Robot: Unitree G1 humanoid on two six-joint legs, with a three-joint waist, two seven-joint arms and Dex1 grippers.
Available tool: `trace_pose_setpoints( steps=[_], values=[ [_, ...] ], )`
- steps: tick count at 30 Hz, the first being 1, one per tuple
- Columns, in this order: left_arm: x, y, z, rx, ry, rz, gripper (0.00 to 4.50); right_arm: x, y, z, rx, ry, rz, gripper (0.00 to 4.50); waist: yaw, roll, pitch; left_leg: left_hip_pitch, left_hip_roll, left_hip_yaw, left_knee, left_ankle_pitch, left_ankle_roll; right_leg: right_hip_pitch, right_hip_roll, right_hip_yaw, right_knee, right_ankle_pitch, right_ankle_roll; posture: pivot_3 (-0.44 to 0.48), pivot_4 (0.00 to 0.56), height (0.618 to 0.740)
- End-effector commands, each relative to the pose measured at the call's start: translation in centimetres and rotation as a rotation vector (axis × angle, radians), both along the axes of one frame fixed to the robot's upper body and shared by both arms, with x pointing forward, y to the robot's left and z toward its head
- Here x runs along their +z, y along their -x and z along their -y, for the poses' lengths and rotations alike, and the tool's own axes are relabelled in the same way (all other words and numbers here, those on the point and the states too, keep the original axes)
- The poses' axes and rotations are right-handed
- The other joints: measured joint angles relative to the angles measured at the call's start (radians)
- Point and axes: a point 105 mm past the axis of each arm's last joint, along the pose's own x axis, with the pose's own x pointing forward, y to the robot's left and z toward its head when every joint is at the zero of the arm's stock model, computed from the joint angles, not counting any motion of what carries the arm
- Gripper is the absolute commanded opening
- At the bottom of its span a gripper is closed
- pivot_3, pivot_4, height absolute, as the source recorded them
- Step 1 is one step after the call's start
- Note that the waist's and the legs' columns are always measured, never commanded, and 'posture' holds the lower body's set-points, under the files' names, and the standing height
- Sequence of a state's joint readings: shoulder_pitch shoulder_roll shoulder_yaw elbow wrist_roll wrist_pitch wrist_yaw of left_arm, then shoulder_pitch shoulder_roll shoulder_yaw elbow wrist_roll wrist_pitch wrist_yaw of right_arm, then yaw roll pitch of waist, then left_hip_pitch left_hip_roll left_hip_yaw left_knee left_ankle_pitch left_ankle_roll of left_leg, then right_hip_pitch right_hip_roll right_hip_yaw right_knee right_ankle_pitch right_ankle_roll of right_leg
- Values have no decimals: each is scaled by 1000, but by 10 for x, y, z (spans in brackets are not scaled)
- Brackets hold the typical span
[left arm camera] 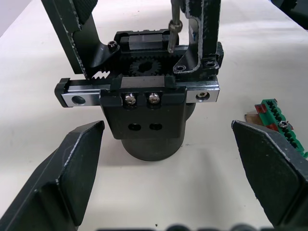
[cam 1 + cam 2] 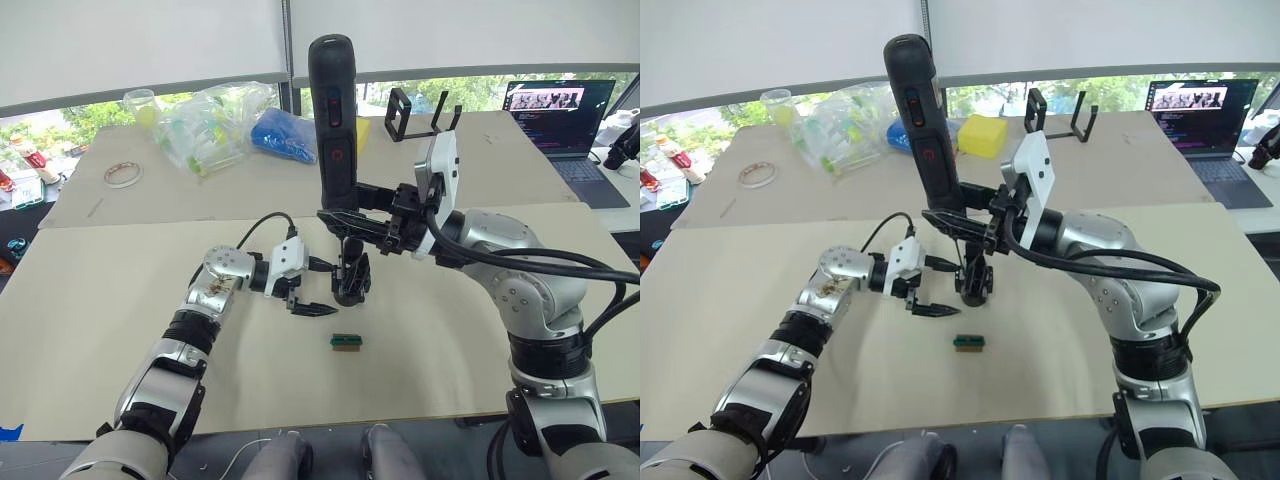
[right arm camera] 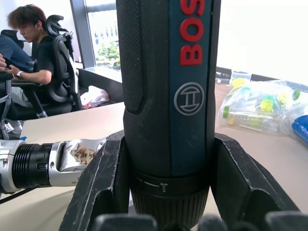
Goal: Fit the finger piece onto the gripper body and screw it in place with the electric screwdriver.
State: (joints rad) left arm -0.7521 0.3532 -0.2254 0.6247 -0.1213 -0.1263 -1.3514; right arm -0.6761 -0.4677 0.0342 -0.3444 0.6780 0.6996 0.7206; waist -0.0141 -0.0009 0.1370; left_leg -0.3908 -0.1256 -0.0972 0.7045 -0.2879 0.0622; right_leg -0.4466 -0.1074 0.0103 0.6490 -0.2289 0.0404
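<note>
Right pincer (image 3: 168,192): my two black fingers clamp the Bosch electric screwdriver (image 2: 333,120) low on its barrel; I hold it upright, bit down.
Left pincer (image 2: 312,308): spread wide and empty, its tips resting low over the table (image 2: 130,300), just beside the gripper body on its left side.
Left fingertips (image 1: 72,163): thick matte black wedges, apart on either side of the gripper body, touching nothing that I can see.
Gripper body (image 1: 144,110): black block on a round base, standing on the table; a silver rail crosses its front, two bright screws sit in a black carriage, and a toothed gear shows behind.
Finger piece (image 1: 79,38): flat black plastic, ribbed edge, standing up from the rail's end.
Screwdriver bit (image 1: 172,26): thin shiny metal shaft, tip down at the top of the gripper body, near the gear; I cannot tell whether it sits in a screw.
Screwdriver casing: smooth dark plastic with a textured grip strip, red lettering and red buttons.
Green terminal block (image 2: 345,342): small, green and brown, lying on the table near the gripper body.
Table cover: plain beige, matte.
</note>
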Motion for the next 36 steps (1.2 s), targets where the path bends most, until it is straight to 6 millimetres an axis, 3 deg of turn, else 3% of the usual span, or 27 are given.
trace_pose_setpoints(
  steps=[1, 36],
  values=[
    [16, -3, 4, -13, 20, 56, 4500, 16, 10, 1, 17, -19, 87, 1907, 0, 0, 0, 0, 0, 0, 0, 0, 0, 0, 0, 0, 0, 0, 0, 0, 150, 740],
    [16, -4, 4, -11, 20, 63, 4500, 12, 10, -1, 21, -22, 78, 1907, 0, 0, 0, 0, 0, 0, 0, 0, 0, 0, 0, 0, 0, 0, 0, 0, 150, 740]
  ],
)
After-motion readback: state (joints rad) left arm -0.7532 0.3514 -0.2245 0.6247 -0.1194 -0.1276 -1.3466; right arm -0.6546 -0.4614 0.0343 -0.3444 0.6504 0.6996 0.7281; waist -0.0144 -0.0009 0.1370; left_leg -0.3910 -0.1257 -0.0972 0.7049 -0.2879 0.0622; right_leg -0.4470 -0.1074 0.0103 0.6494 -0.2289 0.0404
